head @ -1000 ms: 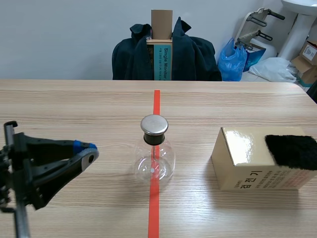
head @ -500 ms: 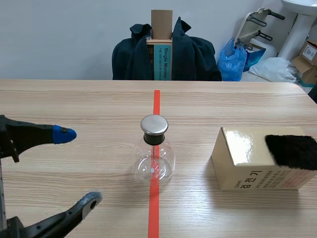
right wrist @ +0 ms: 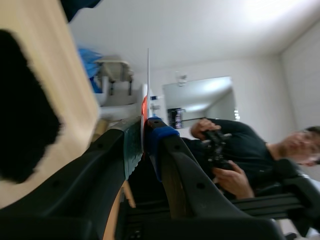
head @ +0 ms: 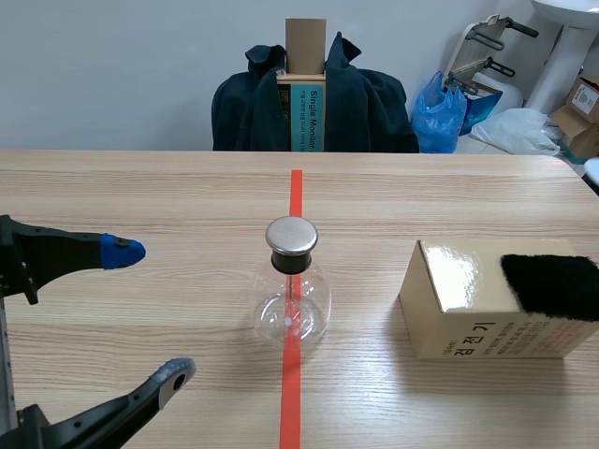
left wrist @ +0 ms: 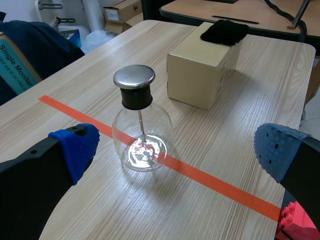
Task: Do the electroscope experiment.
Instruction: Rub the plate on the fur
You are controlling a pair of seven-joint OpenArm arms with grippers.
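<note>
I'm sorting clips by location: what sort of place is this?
Probably an office or lab doubling as storage: a wooden table marked with tape, with cardboard boxes, a blue bag and a dark jacket piled along the wall behind.

Office, monitor box (head: 313,120), stacked cartons (head: 582,110)

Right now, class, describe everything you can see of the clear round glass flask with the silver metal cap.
The clear round glass flask stands upright on the wooden table, right on the orange-red tape line. A flat silver metal cap sits on a black collar at its neck, and a thin metal rod hangs down inside to the bulb's middle. Only the table touches it; the open left gripper is apart from it.
</note>
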